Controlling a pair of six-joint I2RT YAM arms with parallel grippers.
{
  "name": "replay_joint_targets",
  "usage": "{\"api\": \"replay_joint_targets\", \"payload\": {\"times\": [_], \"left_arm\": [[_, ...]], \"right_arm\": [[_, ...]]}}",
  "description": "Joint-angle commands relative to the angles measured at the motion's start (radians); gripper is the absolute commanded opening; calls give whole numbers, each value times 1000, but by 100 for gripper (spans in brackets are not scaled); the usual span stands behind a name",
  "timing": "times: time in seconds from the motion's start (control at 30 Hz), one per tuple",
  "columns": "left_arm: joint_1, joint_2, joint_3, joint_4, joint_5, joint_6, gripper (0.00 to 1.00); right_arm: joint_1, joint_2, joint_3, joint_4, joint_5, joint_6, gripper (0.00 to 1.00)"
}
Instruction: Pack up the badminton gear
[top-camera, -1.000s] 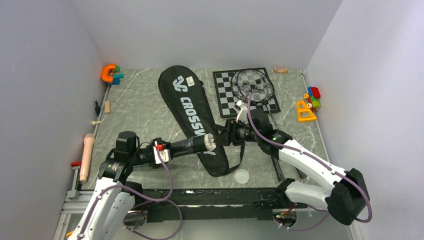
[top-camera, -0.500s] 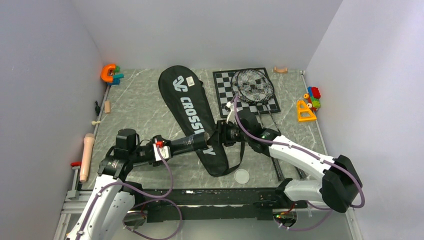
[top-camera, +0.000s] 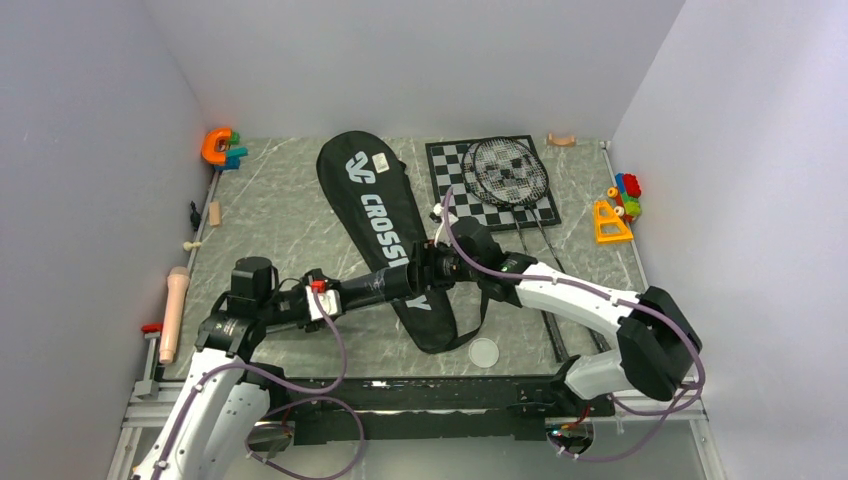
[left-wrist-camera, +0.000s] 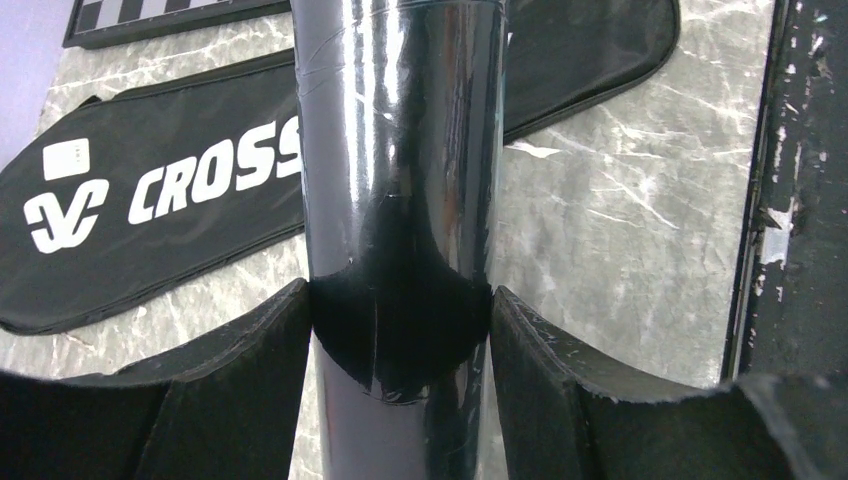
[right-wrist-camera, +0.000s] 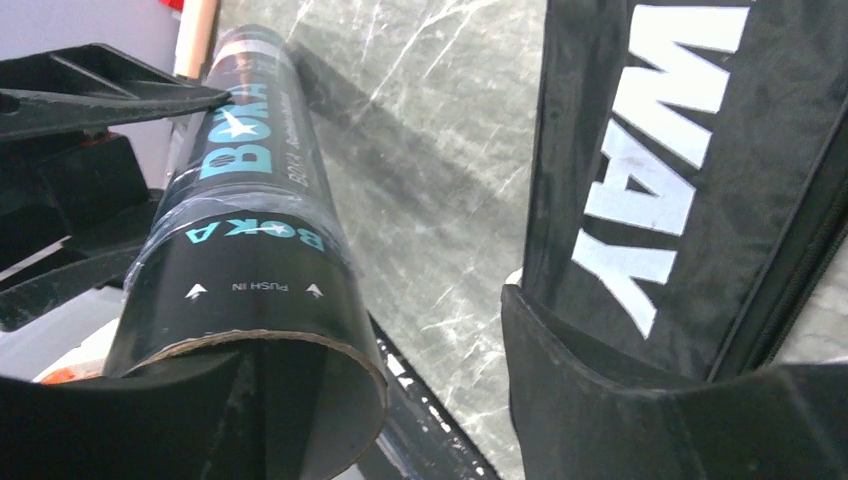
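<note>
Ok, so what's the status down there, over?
Copy: left gripper shut on tube; right gripper open at its uncapped mouth. The lid lies on table beside bag. Nothing blocking seen.

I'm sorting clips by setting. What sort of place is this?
Probably a robot lab test cell: plain white walls enclose a marble-look table, with left arm and right arm mounted at its near edge.

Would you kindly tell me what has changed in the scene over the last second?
The right gripper moved leftward, up to the open end of the tube, and its jaws now stand apart. The white shuttlecock that showed at that end is no longer visible, probably pushed inside. Unchanged: the left gripper stays clamped on the tube; the racket bag, rackets, lid and chessboard have not moved.
</note>
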Motion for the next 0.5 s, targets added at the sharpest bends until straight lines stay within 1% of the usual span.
{"api": "replay_joint_targets", "payload": {"times": [0.0, 0.1, 0.2, 0.47], "left_arm": [[-3, -6, 42, 82, 84, -18, 0], [-3, -10, 32, 74, 74, -8, 0], [-3, -14, 13, 60, 62, 18, 0], [-3, -18, -19, 43, 41, 68, 0]], "right_arm": [[16, 24, 68, 58, 5, 3, 70], [10, -15, 92, 4, 34, -4, 76], [-24, -107, 94, -57, 59, -13, 79], [-213, -406, 15, -275, 62, -51, 84]]}}
